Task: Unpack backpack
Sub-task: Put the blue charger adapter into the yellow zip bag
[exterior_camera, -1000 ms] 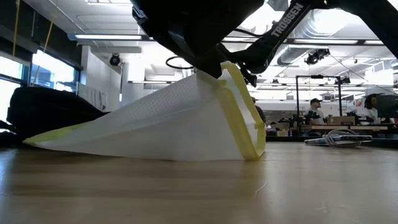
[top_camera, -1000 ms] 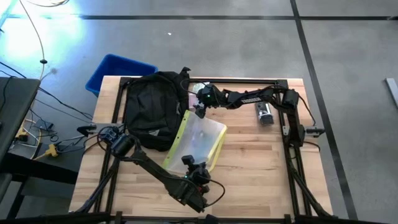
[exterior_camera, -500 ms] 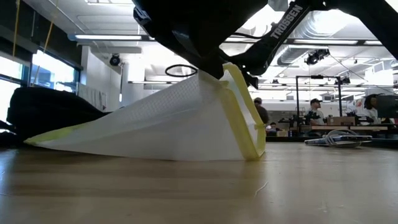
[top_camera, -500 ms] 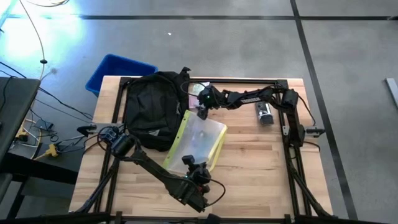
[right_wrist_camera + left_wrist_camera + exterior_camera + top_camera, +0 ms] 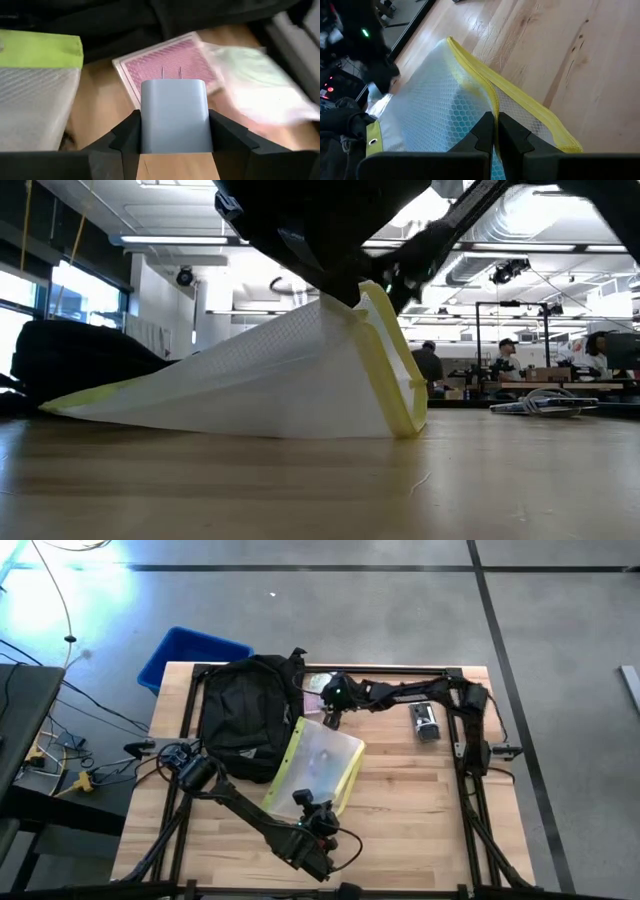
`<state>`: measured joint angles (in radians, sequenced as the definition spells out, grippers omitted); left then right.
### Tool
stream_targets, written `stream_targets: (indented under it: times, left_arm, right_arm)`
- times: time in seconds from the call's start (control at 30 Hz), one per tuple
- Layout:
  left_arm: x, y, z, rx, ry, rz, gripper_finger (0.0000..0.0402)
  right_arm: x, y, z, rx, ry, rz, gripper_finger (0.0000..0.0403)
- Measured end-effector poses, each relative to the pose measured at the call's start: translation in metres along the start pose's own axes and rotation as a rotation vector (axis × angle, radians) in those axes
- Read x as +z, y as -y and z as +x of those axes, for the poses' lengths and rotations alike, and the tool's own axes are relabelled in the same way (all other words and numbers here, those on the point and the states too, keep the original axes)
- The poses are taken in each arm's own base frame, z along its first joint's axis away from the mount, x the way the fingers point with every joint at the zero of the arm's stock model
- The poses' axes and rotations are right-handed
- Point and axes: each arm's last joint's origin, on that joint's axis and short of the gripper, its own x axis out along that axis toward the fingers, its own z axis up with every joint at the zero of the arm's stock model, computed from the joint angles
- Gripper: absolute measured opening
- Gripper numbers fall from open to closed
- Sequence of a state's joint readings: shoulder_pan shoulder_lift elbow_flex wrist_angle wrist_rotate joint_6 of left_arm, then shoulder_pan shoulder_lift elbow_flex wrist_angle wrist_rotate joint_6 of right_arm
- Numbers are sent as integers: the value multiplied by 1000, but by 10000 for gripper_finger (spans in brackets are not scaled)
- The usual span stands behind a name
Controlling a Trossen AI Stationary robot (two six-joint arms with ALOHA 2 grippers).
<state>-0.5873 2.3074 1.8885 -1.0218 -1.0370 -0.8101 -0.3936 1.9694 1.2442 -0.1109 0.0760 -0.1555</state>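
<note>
Rightward has shifted the right tool point(image 5: 174, 131), grasping a charger point(image 5: 174, 116) over the wooden table point(image 5: 400, 810); left tool point(image 5: 495, 132) pinches the pouch point(image 5: 315, 768).

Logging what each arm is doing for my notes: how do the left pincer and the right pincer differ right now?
The left pincer is shut on the yellow edge of the mesh pouch, holding it up off the table; the right pincer holds a grey plug-in charger between its fingers. The left pincer sits at the table's near side, the right pincer at the far side beside the backpack. Both grip something.
</note>
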Motion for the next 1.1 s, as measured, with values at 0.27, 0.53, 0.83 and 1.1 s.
stream_targets:
  times: [0.27,0.53,0.83,1.1]
  left_arm:
    - [0,0,0,3,2,1,0]
    - [0,1,-4,35,50,-28,0]
    - [1,0,-5,73,97,-49,0]
    - [5,3,-6,97,158,-11,0]
  right_arm:
    - [-16,-7,-109,-4,31,-63,167]
    - [-105,-95,-191,375,98,-103,167]
    - [-152,-173,-194,474,297,-72,167]
    - [-100,-186,-145,466,246,-128,167]
